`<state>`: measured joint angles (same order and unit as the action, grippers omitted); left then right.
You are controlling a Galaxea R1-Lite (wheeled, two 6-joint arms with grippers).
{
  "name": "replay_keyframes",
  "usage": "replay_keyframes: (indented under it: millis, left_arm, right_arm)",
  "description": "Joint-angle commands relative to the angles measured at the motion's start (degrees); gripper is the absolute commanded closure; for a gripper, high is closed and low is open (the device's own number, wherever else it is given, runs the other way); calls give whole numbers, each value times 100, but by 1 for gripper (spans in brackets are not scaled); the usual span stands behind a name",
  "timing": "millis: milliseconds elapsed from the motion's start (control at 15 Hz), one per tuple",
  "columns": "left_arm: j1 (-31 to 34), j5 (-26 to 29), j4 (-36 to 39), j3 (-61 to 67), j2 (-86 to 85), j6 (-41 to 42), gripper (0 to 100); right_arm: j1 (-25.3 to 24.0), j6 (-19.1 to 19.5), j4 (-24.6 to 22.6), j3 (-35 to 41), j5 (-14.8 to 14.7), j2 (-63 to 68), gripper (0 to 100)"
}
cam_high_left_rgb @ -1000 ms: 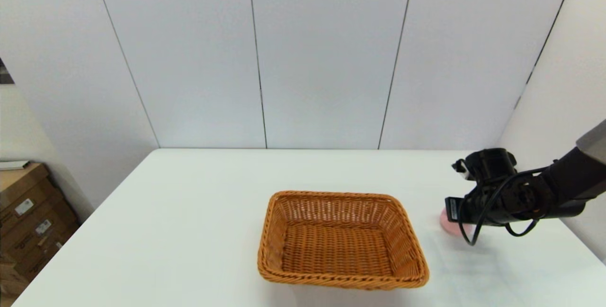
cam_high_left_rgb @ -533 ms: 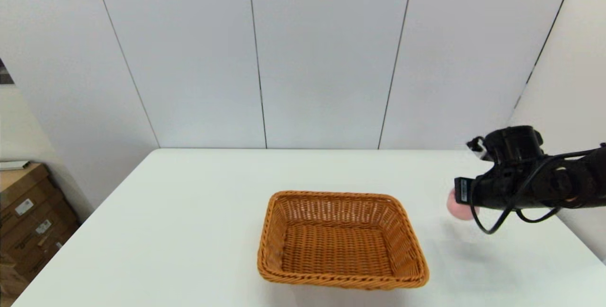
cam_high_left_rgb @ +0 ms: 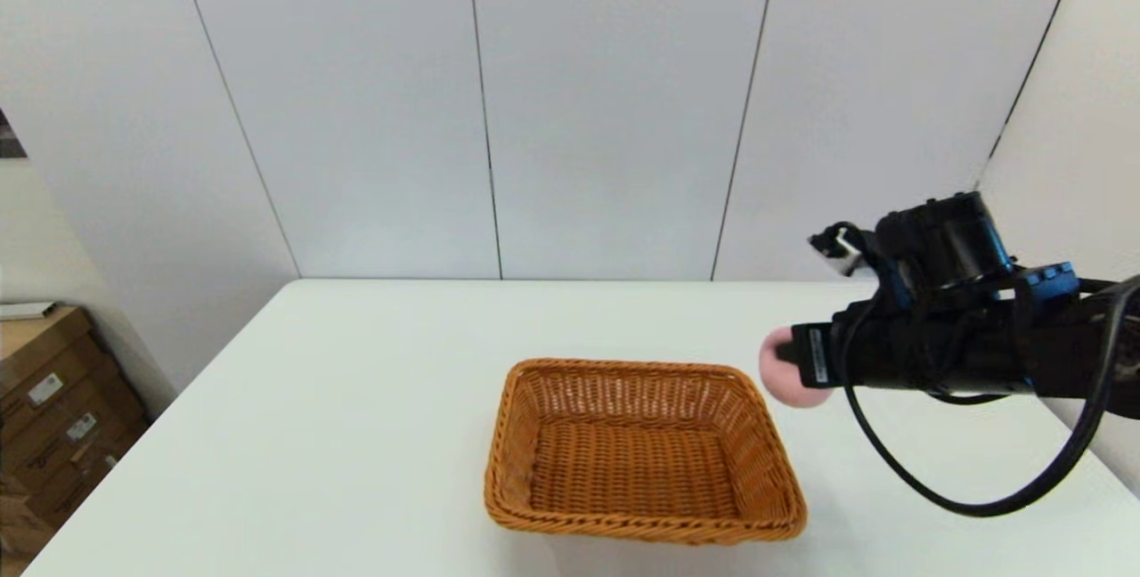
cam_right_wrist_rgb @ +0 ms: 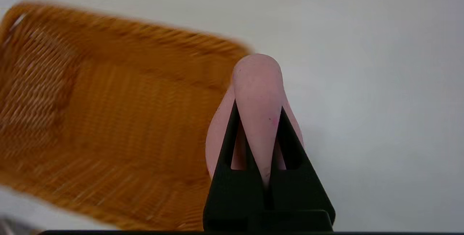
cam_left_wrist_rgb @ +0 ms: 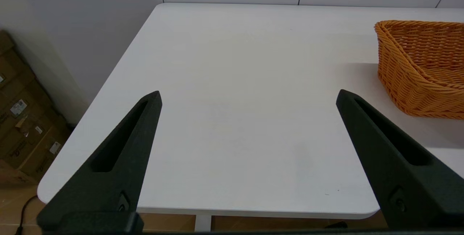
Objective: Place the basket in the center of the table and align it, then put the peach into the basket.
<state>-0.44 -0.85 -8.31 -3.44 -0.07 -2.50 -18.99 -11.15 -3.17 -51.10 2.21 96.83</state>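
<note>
The right tool [cam_high_left_rgb: 788,361] is squeezing the peach [cam_high_left_rgb: 787,381] hard, carrying it above the counter [cam_high_left_rgb: 356,399] just beside the wicker basket's [cam_high_left_rgb: 641,452] right rim. The soft fruit is bulging between the fingers [cam_right_wrist_rgb: 226,144], so it may squirt free or clip the rim. The left tool [cam_left_wrist_rgb: 246,126] is hanging spread apart and idle near the counter's left edge.
</note>
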Motion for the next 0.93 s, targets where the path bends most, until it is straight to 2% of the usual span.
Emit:
replay_keyframes:
  millis: [67,200,267,600,933]
  left_arm:
    - [0,-3,-4,1,7,-5,0]
    - [0,-3,-4,1,7,-5,0]
    - [0,-3,-4,1,7,-5,0]
    - [0,-3,5,1,7,-23,0]
    - [0,-3,5,1,-1,-40,0]
  right_arm:
    - [-896,-150,62,-260,8,565,100]
    - [-1071,-256,115,-523,8,925,100]
    - [-1151,-256,176,-594,8,1005,0]
    - [-1194,-352,291,-690,17,969,0]
    - [-1063,-352,361,-690,-124,380,0]
